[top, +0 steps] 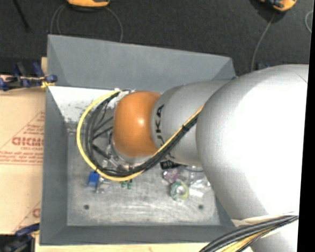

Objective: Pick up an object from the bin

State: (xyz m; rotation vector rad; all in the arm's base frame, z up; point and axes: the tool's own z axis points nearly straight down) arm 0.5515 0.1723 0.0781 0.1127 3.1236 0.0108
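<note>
The arm [227, 133] reaches down into the grey bin [55, 159], with its orange wrist cover [133, 124] and looped cables [86, 139] over the bin's left middle. On the bin floor just beside the cables lie a small blue piece [93, 180] and a tiny green piece [126, 185]. Further right, a little heap of clear and purplish bits [180, 188] lies close under the arm.

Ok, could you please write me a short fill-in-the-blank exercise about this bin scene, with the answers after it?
1. The cover on the arm's wrist is ___ in colour.
2. In this view, the small blue thing lies to the ___ of the round clear thing.
3. The cable looping round the cover is ___.

Missing words: orange; left; yellow.
</note>
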